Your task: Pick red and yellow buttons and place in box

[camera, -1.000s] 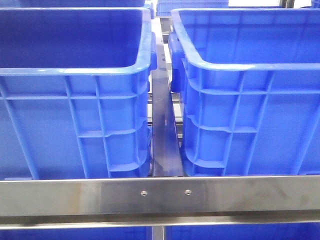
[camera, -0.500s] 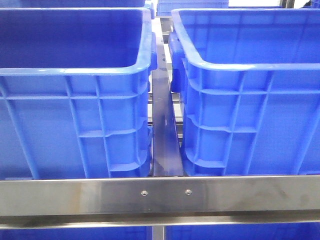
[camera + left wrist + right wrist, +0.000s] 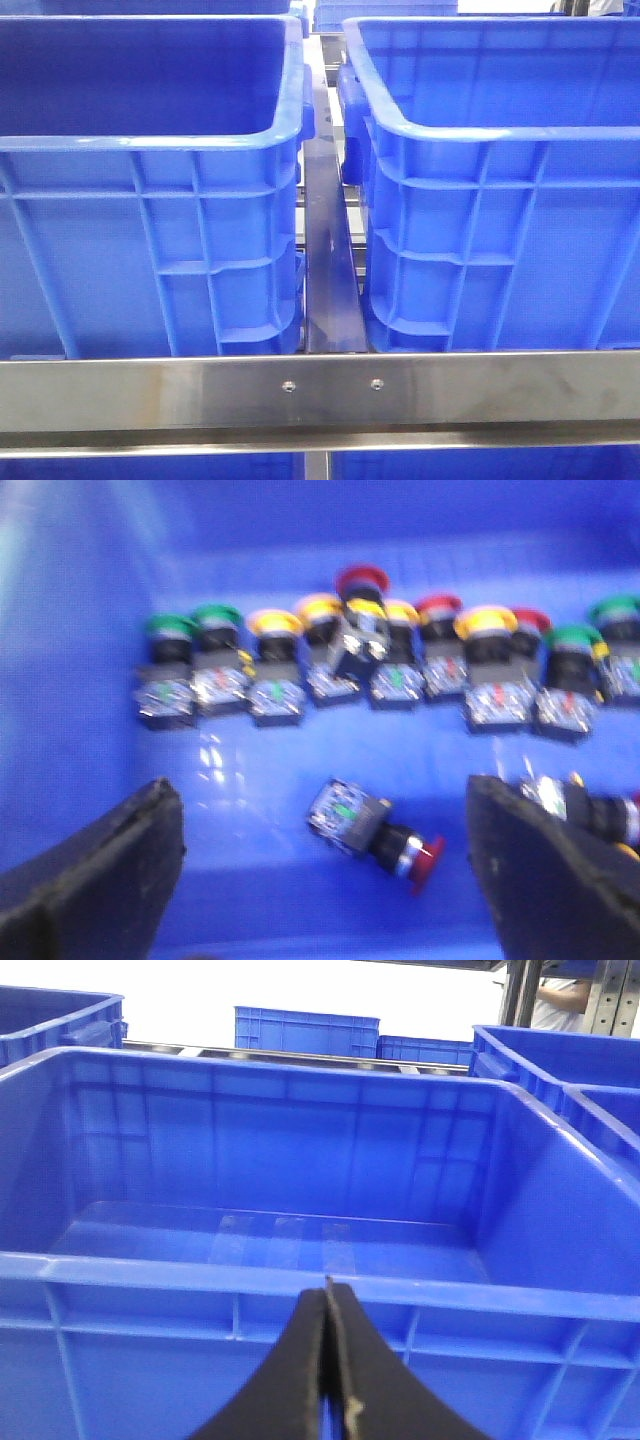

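Observation:
In the left wrist view my left gripper (image 3: 325, 865) is open inside a blue bin, its black fingers (image 3: 110, 865) wide apart. A red button (image 3: 375, 830) lies on its side on the bin floor between them, touching neither finger. Beyond it runs a row of several buttons: yellow ones (image 3: 275, 625), red ones (image 3: 362, 580) and green ones (image 3: 170, 630). In the right wrist view my right gripper (image 3: 328, 1295) is shut with nothing in it, just outside the near wall of an empty blue box (image 3: 300, 1270). Neither gripper shows in the front view.
The front view shows two tall blue bins, a left one (image 3: 150, 140) and a right one (image 3: 500, 130), side by side behind a steel rail (image 3: 320, 390), with a narrow gap between them. More blue bins (image 3: 305, 1030) stand behind the empty box. Another button (image 3: 600, 815) lies by the left gripper's far finger.

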Robot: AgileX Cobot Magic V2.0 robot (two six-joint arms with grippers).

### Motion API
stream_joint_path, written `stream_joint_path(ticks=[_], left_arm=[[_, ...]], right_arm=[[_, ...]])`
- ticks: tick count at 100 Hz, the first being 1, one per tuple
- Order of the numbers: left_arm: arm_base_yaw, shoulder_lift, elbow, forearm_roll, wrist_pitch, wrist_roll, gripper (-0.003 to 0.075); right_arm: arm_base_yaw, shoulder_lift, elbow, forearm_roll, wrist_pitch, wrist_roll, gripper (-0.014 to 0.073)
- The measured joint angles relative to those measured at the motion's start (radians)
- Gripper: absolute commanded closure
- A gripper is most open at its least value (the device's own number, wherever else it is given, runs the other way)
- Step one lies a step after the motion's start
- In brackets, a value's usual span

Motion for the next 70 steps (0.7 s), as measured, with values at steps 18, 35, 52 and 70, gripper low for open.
stream_joint_path(ticks=[18, 35, 52, 70], left_arm=[[-0.064, 0.231, -0.199, 0.007, 0.140, 0.000, 0.0146], [-0.090, 0.443, -0.377, 0.014, 0.250, 0.000, 0.0154], [-0.090, 0.638, -0.533, 0.050, 0.329, 0.000, 0.0154], [-0.090, 0.780, -0.635, 0.072, 0.347, 0.000, 0.0154]], right_arm=[[0.000, 0.000, 0.000, 0.000, 0.000, 0.000, 0.0663], [0.000, 0.000, 0.000, 0.000, 0.000, 0.000, 0.0663], [0.000, 0.000, 0.000, 0.000, 0.000, 0.000, 0.0663], [0.000, 0.000, 0.000, 0.000, 0.000, 0.000, 0.0663]])
